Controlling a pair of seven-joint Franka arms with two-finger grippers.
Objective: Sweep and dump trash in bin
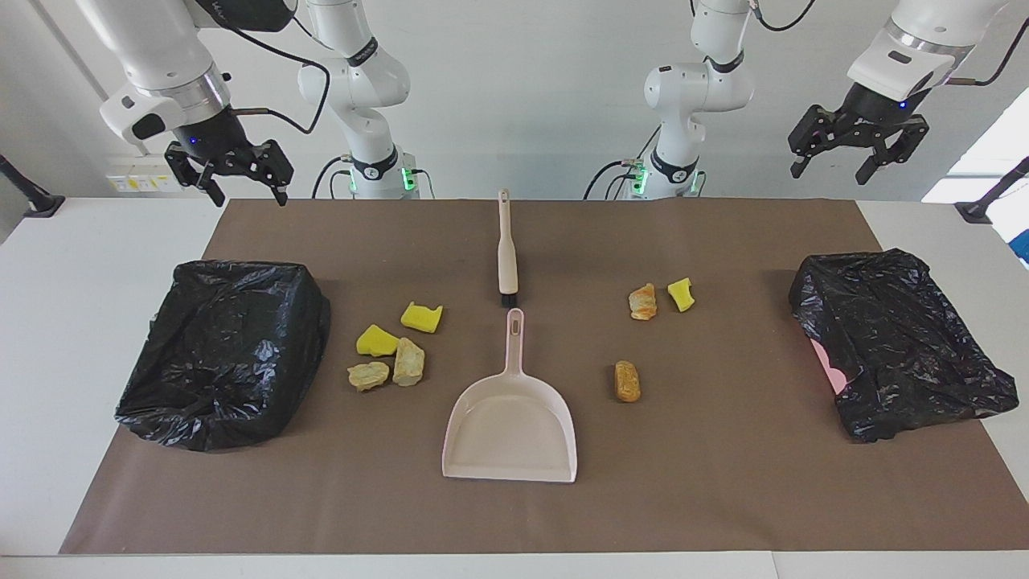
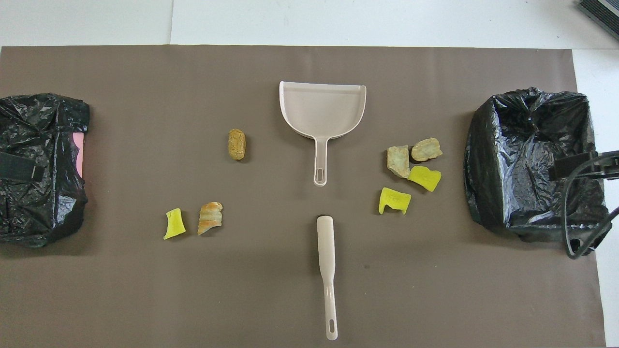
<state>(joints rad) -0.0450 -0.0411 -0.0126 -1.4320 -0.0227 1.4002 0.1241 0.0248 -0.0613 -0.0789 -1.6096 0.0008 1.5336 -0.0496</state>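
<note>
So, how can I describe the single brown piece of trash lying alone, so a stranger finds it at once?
Start from the beige dustpan in the middle of the brown mat. Beside its pan, toward the left arm's end of the table, lies one oval golden-brown lump. Unlike the other pieces, it has no neighbour touching or close to it.

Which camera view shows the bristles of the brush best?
The facing view: the black bristles show at the end of the brush that points at the dustpan. In the overhead view only a thin dark edge marks them at the brush head, and the beige back hides the rest.
</note>
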